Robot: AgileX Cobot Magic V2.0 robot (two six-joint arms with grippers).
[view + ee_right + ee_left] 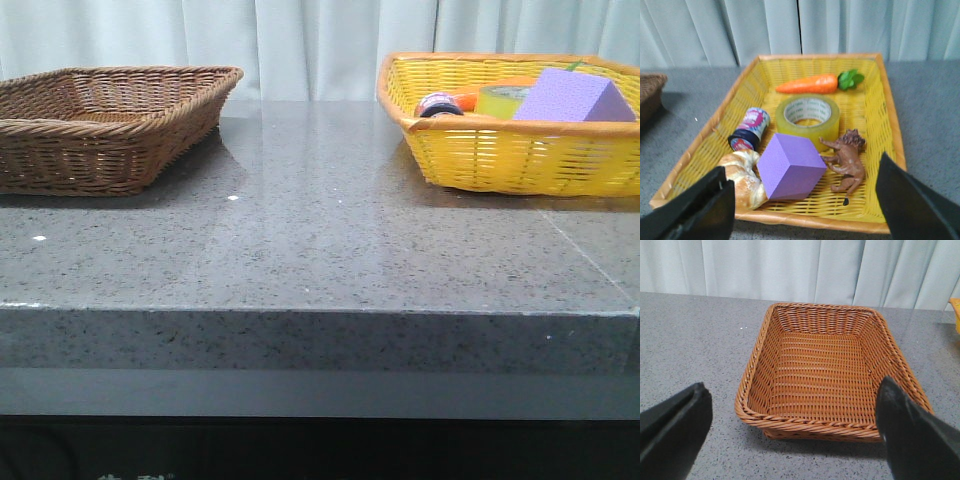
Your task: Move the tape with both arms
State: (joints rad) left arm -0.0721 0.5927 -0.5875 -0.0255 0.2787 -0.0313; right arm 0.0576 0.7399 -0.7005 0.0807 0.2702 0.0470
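Observation:
The tape [810, 129], a wide translucent yellow roll with a white core and green lettering, lies flat in the middle of the yellow basket [815, 220]. In the front view the tape [503, 98] peeks over the yellow basket's rim [500, 125] at the right. My right gripper [802, 167] is open and holds nothing; it hovers at the basket's near edge, well short of the tape. My left gripper [793, 390] is open and holds nothing in front of the brown wicker basket [815, 425]. Neither gripper shows in the front view.
Around the tape lie a carrot [807, 84], a small dark cylinder [749, 130], a purple cube [790, 165], a brown toy lion [847, 160] and a bread piece [742, 175]. The brown basket [110, 120] stands at the left of the grey stone table [320, 240]. A curtain hangs behind.

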